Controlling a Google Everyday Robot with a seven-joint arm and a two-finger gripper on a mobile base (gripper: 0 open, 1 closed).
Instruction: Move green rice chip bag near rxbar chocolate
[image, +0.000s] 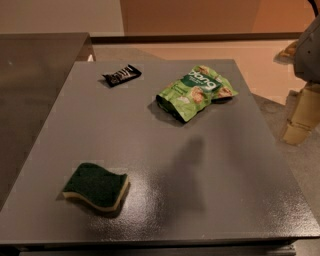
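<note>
The green rice chip bag (196, 91) lies crumpled on the grey table (150, 150), at the back and right of centre. The rxbar chocolate (121, 75), a small black wrapper with white lettering, lies at the back left, about a bag's length to the left of the pouch. My gripper (301, 117) shows as a beige part under the pale arm (309, 50) at the right edge of the view. It is past the table's right side, well away from the bag, and holds nothing that I can see.
A dark green sponge with a yellow base (96, 187) lies at the front left of the table. A darker counter (35, 75) adjoins the table on the left. A faint arm shadow (190, 170) falls on the table's middle.
</note>
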